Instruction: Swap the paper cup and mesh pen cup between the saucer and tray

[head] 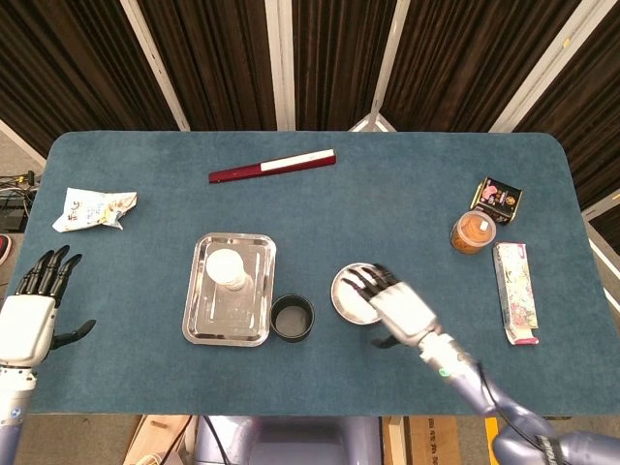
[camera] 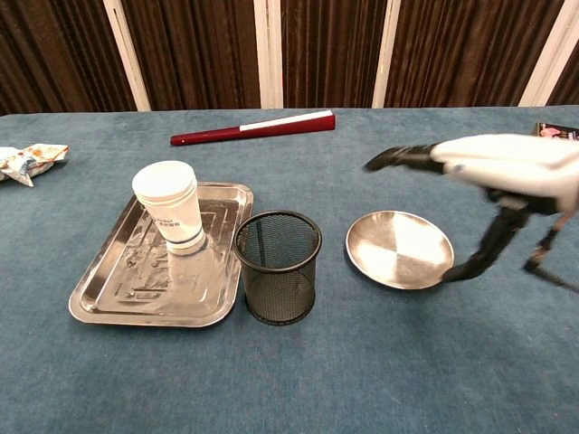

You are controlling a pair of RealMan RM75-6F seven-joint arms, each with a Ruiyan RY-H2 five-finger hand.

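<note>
The white paper cup stands upright in the rectangular shiny metal tray, toward the tray's far half. The black wire-mesh pen cup stands upright on the blue felt table, just beside the tray's near right corner and not on it. The round silver metal saucer lies to the right of the mesh cup, close to it but apart, and carries nothing.

The right hand hangs over the saucer's right side with its dark fingers spread and pointing toward the mesh cup; it holds nothing, and the chest view shows it raised above the dish with the thumb reaching down near the saucer's near right rim. The mesh cup sits just left of that hand, beyond the saucer, and the paper cup lies further left again.

The left hand is at the table's near left edge, fingers apart and empty, well apart from the tray.

A dark red and white folded fan lies far back, and a crumpled snack wrapper lies at the left.
</note>
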